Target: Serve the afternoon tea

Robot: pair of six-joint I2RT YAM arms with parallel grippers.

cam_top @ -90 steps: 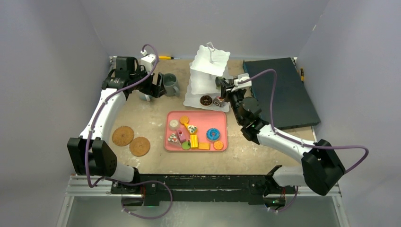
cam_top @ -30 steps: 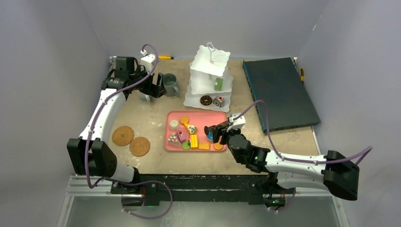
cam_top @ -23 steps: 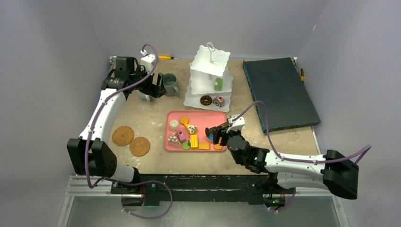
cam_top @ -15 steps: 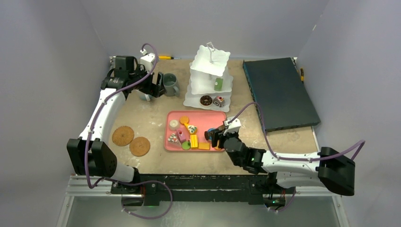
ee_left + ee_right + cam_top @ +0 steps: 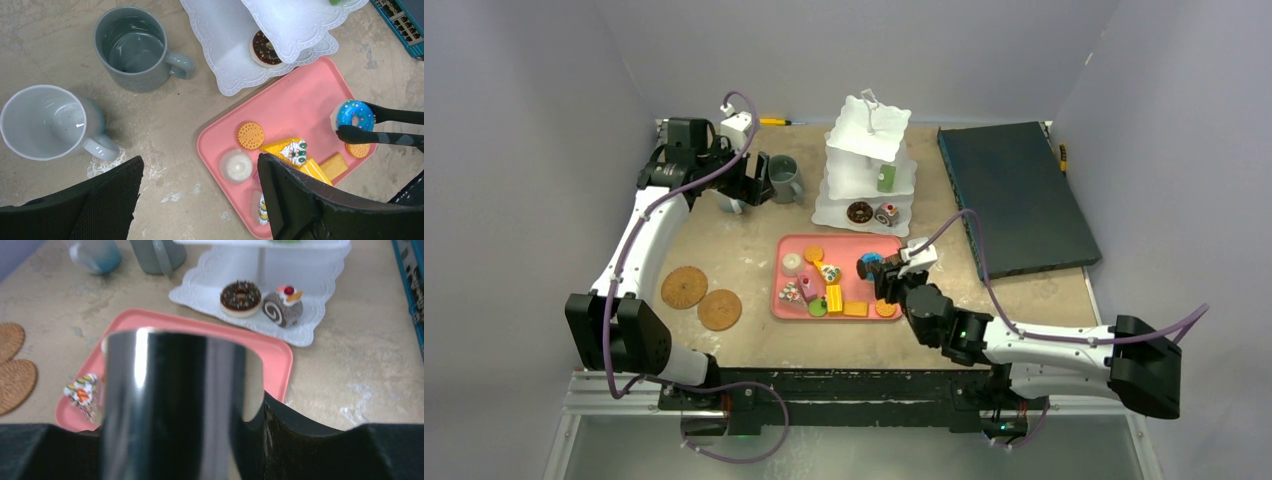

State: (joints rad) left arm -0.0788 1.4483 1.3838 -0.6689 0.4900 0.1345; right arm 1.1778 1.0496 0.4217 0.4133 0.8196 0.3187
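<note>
Left tool (image 5: 200, 167): hanging above the far-left corner of the surface (image 5: 744, 255), its fingers spread wide and gripping nothing. Beneath it, the white mug (image 5: 47, 122) and the grey mug (image 5: 132, 47) are standing upright near each other, not touching. Right tool (image 5: 892, 280): reaching in from the near right and clamping the handle of the black tongs (image 5: 395, 116). The tongs' tips are pinching the blue donut (image 5: 355, 114) over the right end of the pink tray (image 5: 300, 95); whether the donut is resting on the tray cannot be told. The tray is lying mid-surface, carrying a round biscuit (image 5: 250, 135), a white domed cake (image 5: 236, 165), a yellow wedge (image 5: 290, 148) and further small pastries. The white three-tier stand (image 5: 864, 150) is standing just beyond the tray, toward the far edge. Its lowest tier is holding a chocolate donut (image 5: 240, 297) and a swirl roll (image 5: 283, 307) side by side, and its middle tier is holding a green piece (image 5: 885, 179). Two cork coasters (image 5: 684, 287) are lying side by side near the left edge. A dark slab (image 5: 1014, 195) is occupying the far-right corner.
</note>
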